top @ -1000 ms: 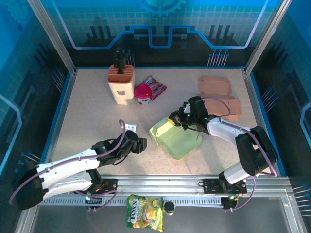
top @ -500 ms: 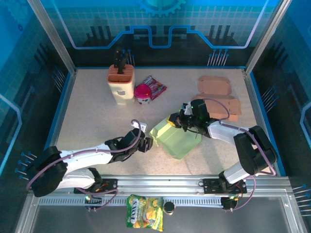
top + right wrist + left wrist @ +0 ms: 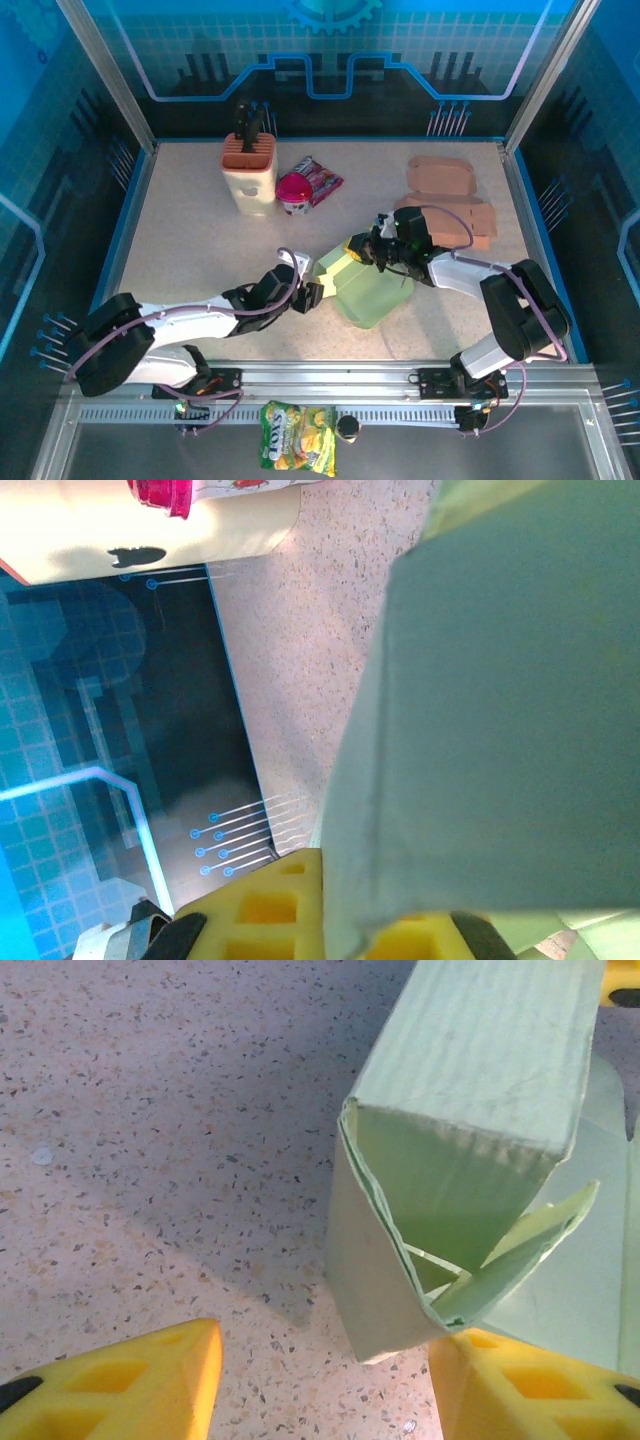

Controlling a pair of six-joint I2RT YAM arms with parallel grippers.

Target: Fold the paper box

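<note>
box: light green paper box [image 3: 362, 283] lies mid-way across the speckled table [image 3: 200, 240], in front of the right arm, part-formed
right tool: right tool [image 3: 372, 250] clenched on the box's far raised panel; wrist view has the green sheet pinched between both yellow fingers [image 3: 262, 912]
left tool: left tool [image 3: 308, 295] released, jaws part open, at the box's near-left corner; wrist view puts that corner between the fingers, right finger [image 3: 520, 1385] just beside or touching the base, can't tell which
done: one end is up, its walls meet at a creased corner, and a loose flap sits slanted inside the opening
not done: the panel toward the arms lies flat on the table, the inner flap isn't seated, and the corner seam gapes; my read is roughly mid-task
next (guess): left tool closes on the near corner or pushes the wall in while the right one holds the far panel
risk: thin card, could buckle or slide on the table
other: flat brown cardboard blanks [image 3: 450, 195] far right, well apart
</note>
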